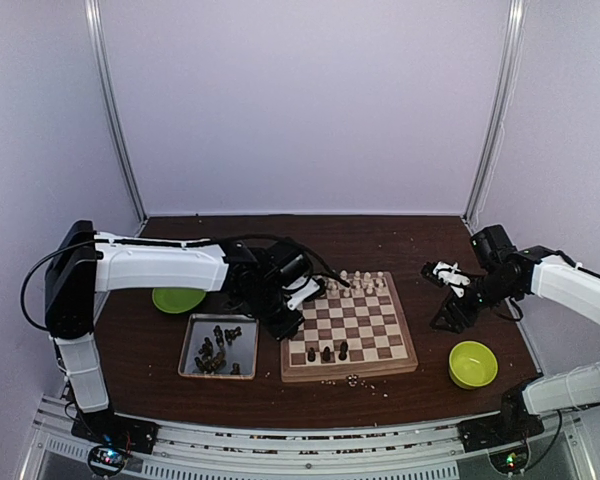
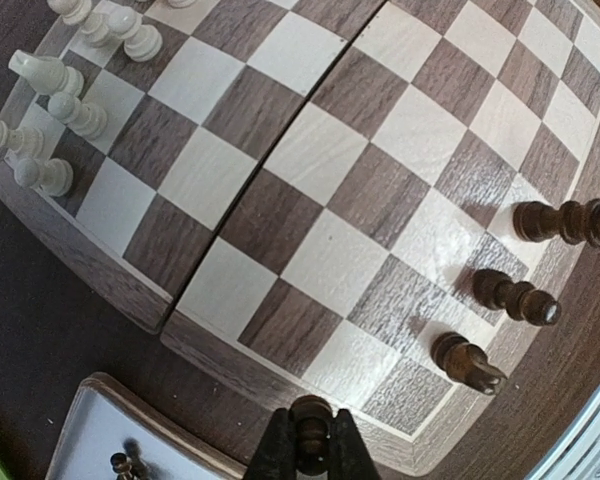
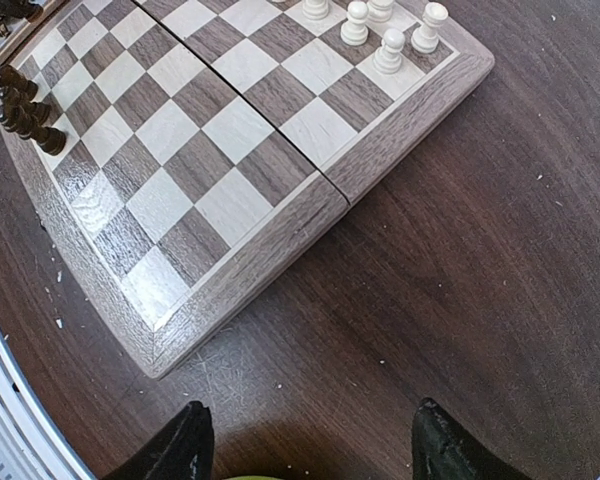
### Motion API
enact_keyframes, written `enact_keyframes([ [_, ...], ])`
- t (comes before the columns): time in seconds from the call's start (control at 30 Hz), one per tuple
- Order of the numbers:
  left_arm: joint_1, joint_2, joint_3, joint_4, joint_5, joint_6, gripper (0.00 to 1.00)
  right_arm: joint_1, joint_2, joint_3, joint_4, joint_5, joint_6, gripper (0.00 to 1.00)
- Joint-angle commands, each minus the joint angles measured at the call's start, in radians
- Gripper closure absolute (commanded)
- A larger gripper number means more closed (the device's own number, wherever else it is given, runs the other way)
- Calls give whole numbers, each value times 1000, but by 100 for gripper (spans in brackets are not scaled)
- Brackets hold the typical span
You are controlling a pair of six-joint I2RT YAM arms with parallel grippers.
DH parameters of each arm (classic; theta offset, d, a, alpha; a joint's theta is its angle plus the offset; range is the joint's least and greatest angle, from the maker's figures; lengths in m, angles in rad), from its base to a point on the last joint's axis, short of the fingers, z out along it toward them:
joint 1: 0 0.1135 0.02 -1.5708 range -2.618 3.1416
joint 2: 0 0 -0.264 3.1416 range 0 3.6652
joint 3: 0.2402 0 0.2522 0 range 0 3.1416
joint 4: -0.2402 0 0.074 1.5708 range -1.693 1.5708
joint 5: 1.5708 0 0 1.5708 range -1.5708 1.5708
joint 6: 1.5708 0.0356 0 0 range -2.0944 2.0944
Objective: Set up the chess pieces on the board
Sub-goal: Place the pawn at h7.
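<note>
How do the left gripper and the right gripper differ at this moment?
The left gripper is shut on a dark chess piece; the right gripper is open and holds nothing. The left gripper hangs at the edge of the board, next to the tray; the right gripper hangs over the table beside the board. Both have black fingers.

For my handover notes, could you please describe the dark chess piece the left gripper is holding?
Find the checkered board mid-table, then the left gripper at its left edge. The dark piece is pinched between its fingers, unlike the three dark pieces standing on the near row.
</note>
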Motion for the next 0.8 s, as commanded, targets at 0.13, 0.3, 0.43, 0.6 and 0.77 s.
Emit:
enact_keyframes([
  [0.13,-7,41,42,-8,57,26,96,8,-18,25,-10,-2,-9,32],
  [0.3,-10,56,43,-6,84,25,96,10,-16,26,-10,-2,-11,32],
  [0.43,-12,66,44,-7,82,22,96,10,-15,25,-10,-1,-11,32],
  [0.6,-16,77,51,-5,84,22,95,10,-12,24,-11,-1,-11,32],
  [0.77,-21,89,51,6,80,21,95,11,-10,21,-8,2,-11,32],
])
